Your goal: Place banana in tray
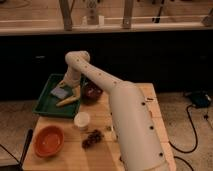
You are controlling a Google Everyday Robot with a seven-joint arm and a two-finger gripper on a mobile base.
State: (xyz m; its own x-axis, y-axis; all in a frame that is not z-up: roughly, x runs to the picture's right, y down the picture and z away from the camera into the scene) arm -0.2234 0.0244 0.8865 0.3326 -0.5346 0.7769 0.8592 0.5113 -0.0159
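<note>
The dark green tray [46, 106] lies at the back left of the wooden table. The small yellow banana [67, 101] lies inside it, toward its right side, next to a light blue-grey block [59, 92]. My gripper [73, 90] is at the end of the white arm, low over the tray's right part, just above and right of the banana. The arm hides the tray's right rim.
A small dark maroon bowl [92, 92] stands right of the tray. A white cup [82, 120] stands mid-table, a round orange bowl [48, 141] at the front left, and a dark bunch of grapes [91, 138] near the front. My arm's bulk covers the table's right half.
</note>
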